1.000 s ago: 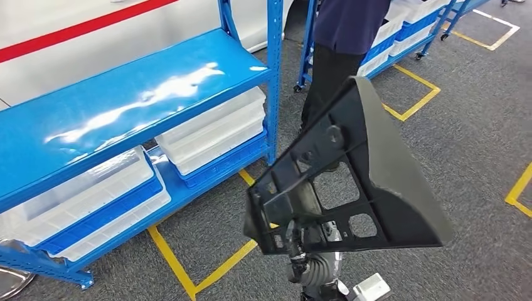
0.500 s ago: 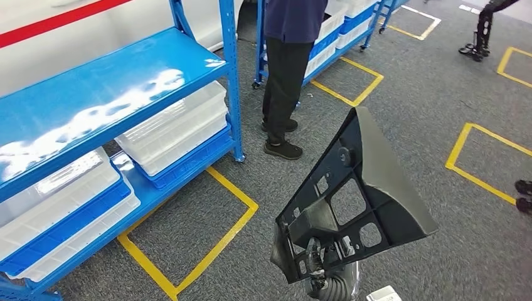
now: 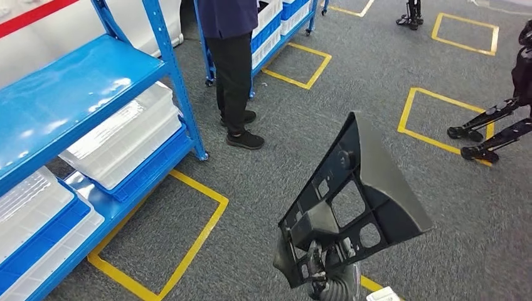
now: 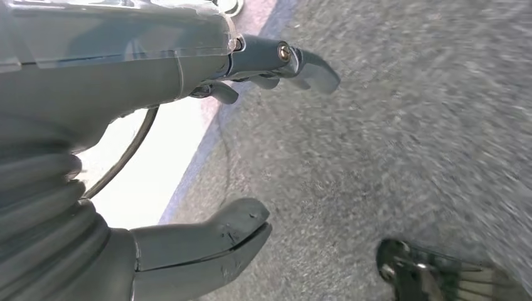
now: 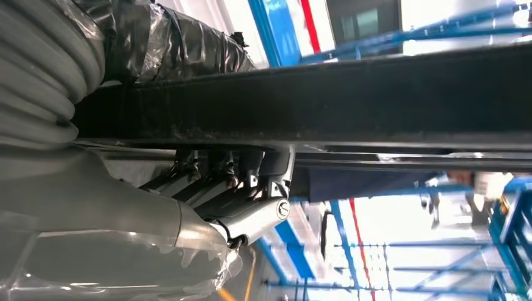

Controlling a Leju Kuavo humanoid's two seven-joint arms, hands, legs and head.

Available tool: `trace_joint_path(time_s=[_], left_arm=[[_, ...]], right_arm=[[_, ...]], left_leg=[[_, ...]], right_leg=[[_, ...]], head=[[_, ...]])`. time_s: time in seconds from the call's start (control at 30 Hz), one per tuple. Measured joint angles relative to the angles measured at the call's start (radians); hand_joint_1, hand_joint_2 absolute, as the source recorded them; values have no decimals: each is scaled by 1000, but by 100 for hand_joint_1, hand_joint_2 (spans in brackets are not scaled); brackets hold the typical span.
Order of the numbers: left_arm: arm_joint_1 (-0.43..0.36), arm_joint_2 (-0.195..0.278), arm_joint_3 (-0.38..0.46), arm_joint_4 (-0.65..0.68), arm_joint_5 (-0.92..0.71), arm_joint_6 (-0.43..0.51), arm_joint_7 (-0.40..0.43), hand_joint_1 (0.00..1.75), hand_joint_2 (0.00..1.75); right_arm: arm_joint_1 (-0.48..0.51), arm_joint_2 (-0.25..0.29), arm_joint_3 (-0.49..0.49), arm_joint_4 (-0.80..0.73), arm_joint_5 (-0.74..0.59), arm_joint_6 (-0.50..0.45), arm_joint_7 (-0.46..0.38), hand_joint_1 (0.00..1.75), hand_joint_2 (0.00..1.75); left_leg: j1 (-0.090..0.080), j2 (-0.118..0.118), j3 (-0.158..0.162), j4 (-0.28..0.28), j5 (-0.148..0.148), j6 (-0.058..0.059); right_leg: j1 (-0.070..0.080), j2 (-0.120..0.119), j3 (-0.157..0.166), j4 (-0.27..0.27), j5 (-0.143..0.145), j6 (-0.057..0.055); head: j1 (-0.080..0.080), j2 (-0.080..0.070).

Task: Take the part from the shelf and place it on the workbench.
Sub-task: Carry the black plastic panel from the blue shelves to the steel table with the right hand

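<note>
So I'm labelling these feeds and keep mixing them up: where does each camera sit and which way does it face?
Head view: high on the body, looking forward and down at the black part that the right hand holds up, the blue shelf and a person.
Left wrist view: behind the left hand, facing carpet.
Right wrist view: behind the right hand, facing the part's underside.
Head and right wrist views share the part and shelf.

One part [image 3: 364,188], two shelves [image 3: 81,94]
</note>
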Motion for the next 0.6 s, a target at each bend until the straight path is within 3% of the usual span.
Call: trace_joint_path(time_s=[0.03, 0.07, 0.1, 0.13, 0.17, 0.2, 0.27, 0.33, 0.4, 0.43, 0.5, 0.57, 0.6], left_arm=[[3, 0, 0, 0, 1, 0, 0, 0, 175], [6, 0, 1, 0, 2, 0, 0, 0, 175], [9, 0, 1, 0, 2, 0, 0, 0, 175], [11, 0, 2, 0, 3, 0, 0, 0, 175], [12, 0, 2, 0, 4, 0, 0, 0, 175], [11, 0, 3, 0, 4, 0, 0, 0, 175], [9, 0, 3, 0, 5, 0, 0, 0, 175], [8, -1, 5, 0, 7, 0, 0, 0, 175], [6, -3, 6, 0, 7, 0, -1, 0, 175], [4, -4, 7, 0, 7, 0, 0, 0, 175], [3, -7, 8, 0, 7, 1, 0, 0, 175], [6, -7, 10, 0, 7, 1, 0, 0, 175], [8, -7, 11, 0, 7, 1, 0, 0, 175]], right_arm=[[1, 3, -2, 1, 1, 2, 0, 175, 175], [1, 5, -4, 3, 1, 4, 0, 175, 175], [1, 6, -5, 5, 2, 6, 0, 175, 175], [1, 7, -7, 7, 3, 7, 0, 175, 175], [1, 8, -9, 8, 4, 7, 0, 175, 175], [2, 10, -11, 9, 7, 8, 0, 175, 175], [3, 14, -16, 12, 15, 9, 0, 175, 175], [4, 19, -21, 14, 20, 13, 0, 175, 175], [6, 23, -27, 17, 20, 19, 0, 175, 175], [7, 25, -30, 18, 20, 21, 0, 175, 175], [8, 28, -34, 20, 20, 25, 0, 175, 175], [8, 29, -35, 24, 20, 27, 0, 175, 175], [8, 30, -37, 27, 20, 28, 0, 175, 175]], left_leg=[[1, -31, -22, 57, -37, 0], [0, -45, -47, 122, -70, 1], [0, -52, -67, 174, -89, 2], [0, -56, -73, 196, -87, 3], [-1, -60, -62, 181, -66, 5], [-1, -65, -35, 132, -34, 8], [1, -101, 28, 16, 8, 13], [1, -133, 52, -36, 12, 14], [1, -124, 49, -41, 15, 18], [2, -112, 49, -46, 17, 23], [3, -86, 49, -54, 25, 36], [1, -60, 46, -56, 27, 41], [0, -45, 45, -55, 27, 41]], right_leg=[[2, 11, -4, 0, 4, -4], [5, 24, -10, 2, 7, -8], [7, 38, -15, 5, 9, -11], [8, 54, -21, 10, 11, -12], [8, 69, -27, 17, 12, -12], [8, 84, -33, 25, 12, -11], [6, 109, -47, 42, 11, -7], [4, 130, -63, 57, 13, 3], [2, 151, -75, 62, 19, 16], [2, 147, -79, 67, 18, 21], [2, 103, -103, 116, -14, 33], [-4, 52, -156, 233, -78, 45], [-9, 42, -183, 292, -102, 50]], head=[[0, 0], [0, 0], [0, 0], [0, 0], [0, 0], [0, 0], [0, 0], [0, 0], [0, 0], [0, 0], [1, 0], [1, 0], [1, 0]])
